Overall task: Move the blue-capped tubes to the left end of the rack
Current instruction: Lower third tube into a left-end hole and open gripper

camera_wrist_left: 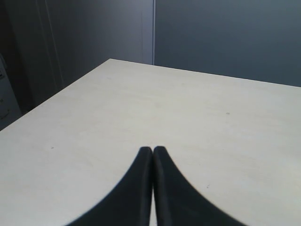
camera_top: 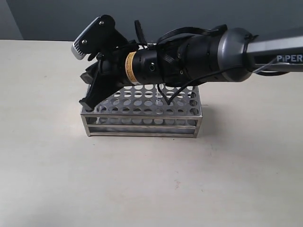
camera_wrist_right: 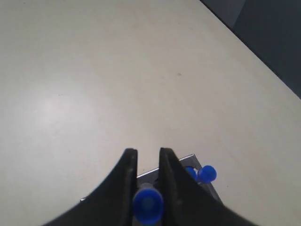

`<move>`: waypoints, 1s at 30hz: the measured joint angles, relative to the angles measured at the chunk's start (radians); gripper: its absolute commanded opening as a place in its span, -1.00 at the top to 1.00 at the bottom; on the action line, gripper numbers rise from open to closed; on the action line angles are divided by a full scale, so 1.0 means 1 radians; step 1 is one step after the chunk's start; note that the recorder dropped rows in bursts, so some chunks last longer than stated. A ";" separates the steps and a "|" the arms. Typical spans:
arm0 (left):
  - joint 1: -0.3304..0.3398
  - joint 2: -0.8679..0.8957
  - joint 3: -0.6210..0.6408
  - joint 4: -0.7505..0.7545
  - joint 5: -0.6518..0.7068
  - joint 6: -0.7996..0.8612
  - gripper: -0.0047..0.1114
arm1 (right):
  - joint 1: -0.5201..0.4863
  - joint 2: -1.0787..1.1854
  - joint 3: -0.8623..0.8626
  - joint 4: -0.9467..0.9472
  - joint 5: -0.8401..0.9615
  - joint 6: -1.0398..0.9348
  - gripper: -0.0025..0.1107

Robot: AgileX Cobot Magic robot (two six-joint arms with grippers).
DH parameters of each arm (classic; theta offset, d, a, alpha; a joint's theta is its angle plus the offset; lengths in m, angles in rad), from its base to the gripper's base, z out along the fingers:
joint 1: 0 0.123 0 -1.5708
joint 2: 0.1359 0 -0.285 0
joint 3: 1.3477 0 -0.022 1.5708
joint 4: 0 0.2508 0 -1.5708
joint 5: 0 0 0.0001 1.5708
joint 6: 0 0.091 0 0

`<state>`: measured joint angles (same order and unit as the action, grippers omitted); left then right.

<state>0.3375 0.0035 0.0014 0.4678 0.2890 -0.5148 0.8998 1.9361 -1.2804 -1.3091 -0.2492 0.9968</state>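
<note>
The steel rack (camera_top: 142,118) stands mid-table. My right gripper (camera_top: 89,98) reaches across from the right and points down over the rack's left end. Its bulk hides every tube in the exterior view. In the right wrist view the right gripper (camera_wrist_right: 147,153) is shut on a blue-capped tube (camera_wrist_right: 147,203), whose cap sits between the fingers above a corner of the rack (camera_wrist_right: 186,159). Two more blue caps (camera_wrist_right: 207,173) stand in the rack just beside one finger. My left gripper (camera_wrist_left: 153,149) is shut on nothing, over bare table, away from the rack.
The right arm (camera_top: 265,47) stretches in from the right edge above the rack. Pale tabletop (camera_top: 151,184) surrounds the rack. A grey wall (camera_top: 142,14) runs behind the table's far edge.
</note>
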 measured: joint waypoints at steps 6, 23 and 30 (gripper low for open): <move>0.000 0.000 0.000 0.000 0.000 0.000 0.90 | 0.000 -0.038 0.000 -0.108 -0.018 0.094 0.97; 0.000 0.000 0.000 0.000 0.000 0.000 0.90 | 0.000 0.005 -0.006 -0.357 -0.036 0.304 0.97; 0.000 0.000 0.000 0.000 0.000 0.000 0.90 | 0.000 0.051 -0.006 -0.357 -0.027 0.304 0.97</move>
<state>0.3375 0.0035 0.0014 0.4678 0.2890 -0.5148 0.8998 1.9868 -1.2863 -1.6664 -0.2761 1.3007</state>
